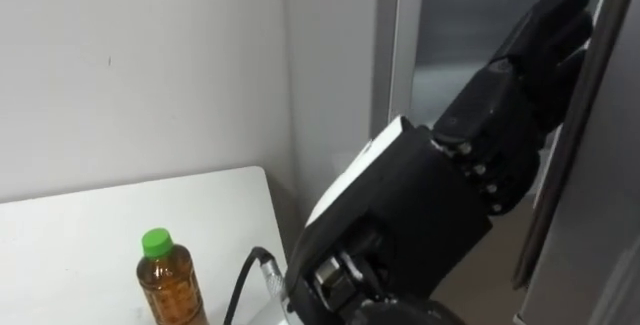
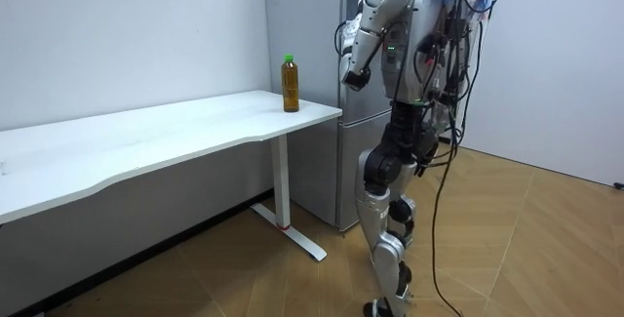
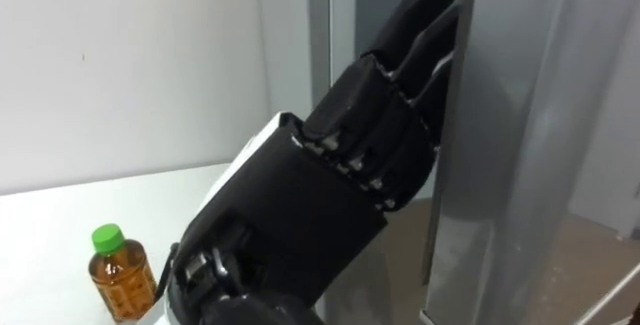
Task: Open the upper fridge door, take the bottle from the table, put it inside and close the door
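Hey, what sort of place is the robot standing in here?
Probably a plain test room or office rather than a kitchen: a white desk along a bare wall, a tall grey fridge, and wood flooring.

fridge door edge: left hand [image 3: 370,135] lies flat along the fridge [image 2: 307,93] door's vertical edge [image 3: 452,145], fingers straight; can't tell what gap is behind them.
table side of fridge: white table [image 2: 195,127] ends just beside the fridge's side panel.
table corner nearest fridge: green-capped tea bottle [image 1: 170,280] upright, tabletop around it free, open above.
wall [image 1: 120,65]: close behind table, meets fridge.
front of fridge: wood floor [image 2: 546,249] open; robot stands there.
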`<state>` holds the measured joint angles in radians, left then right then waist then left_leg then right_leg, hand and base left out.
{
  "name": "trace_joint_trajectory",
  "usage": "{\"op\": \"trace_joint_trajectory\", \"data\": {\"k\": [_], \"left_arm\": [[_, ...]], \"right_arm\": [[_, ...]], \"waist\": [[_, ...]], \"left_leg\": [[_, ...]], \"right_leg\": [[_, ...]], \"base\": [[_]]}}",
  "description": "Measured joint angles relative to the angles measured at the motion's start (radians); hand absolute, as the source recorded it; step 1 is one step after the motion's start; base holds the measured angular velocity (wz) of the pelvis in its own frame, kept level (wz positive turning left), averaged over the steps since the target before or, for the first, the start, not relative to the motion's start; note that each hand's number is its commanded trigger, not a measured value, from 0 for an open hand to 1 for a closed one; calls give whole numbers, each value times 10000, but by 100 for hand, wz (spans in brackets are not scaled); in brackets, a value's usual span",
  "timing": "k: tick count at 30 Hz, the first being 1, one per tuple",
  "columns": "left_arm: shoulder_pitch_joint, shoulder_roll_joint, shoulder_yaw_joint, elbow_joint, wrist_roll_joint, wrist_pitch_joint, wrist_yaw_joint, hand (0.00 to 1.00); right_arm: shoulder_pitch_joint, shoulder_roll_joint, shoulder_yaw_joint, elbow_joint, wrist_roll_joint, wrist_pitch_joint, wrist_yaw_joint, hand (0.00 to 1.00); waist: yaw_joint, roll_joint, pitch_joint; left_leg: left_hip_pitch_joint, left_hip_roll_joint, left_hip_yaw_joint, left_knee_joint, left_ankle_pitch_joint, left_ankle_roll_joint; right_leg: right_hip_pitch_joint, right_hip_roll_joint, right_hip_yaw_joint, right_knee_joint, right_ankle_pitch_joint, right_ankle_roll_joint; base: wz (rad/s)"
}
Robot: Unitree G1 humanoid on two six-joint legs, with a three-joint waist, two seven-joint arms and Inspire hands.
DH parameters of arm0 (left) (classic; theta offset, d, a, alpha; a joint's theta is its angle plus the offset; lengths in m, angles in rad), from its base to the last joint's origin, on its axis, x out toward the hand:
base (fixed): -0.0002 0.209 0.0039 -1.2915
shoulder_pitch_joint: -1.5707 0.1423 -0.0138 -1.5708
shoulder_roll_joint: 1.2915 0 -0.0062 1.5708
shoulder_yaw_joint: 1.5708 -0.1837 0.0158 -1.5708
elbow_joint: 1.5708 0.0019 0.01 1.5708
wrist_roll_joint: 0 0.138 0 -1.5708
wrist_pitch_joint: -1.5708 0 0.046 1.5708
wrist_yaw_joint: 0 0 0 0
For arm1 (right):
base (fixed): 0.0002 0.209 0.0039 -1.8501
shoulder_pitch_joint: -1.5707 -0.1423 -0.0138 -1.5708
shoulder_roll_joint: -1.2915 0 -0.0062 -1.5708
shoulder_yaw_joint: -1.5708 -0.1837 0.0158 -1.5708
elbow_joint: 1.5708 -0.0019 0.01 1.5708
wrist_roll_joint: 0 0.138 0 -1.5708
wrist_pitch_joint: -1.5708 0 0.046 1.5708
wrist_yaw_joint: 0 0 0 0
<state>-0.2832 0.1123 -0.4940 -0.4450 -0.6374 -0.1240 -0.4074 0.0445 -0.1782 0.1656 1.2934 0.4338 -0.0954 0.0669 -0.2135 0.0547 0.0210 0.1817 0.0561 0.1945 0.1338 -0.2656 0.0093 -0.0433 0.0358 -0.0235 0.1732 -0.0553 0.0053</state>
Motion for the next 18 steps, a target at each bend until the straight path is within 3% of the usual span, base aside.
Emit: {"op": "trace_joint_trajectory", "data": {"k": [8, 18], "left_arm": [[-7, -1, -229, -1, -1, -136, -212, 0], [-91, -151, -413, 0, 0, 36, -560, 0]], "right_arm": [[-147, -82, 100, 11, 19, -2, 16, 0], [-184, -112, 93, 20, 17, 8, 120, 0]], "waist": [[-370, 78, -16], [-844, 147, 12]], "left_leg": [[71, -12, 485, 13, -159, 114], [143, 8, 1115, 8, -339, 102]], "right_leg": [[-118, 28, 241, 86, 46, 79], [-441, 196, 513, 341, 36, 115]], "base": [[-15], [-20]]}}
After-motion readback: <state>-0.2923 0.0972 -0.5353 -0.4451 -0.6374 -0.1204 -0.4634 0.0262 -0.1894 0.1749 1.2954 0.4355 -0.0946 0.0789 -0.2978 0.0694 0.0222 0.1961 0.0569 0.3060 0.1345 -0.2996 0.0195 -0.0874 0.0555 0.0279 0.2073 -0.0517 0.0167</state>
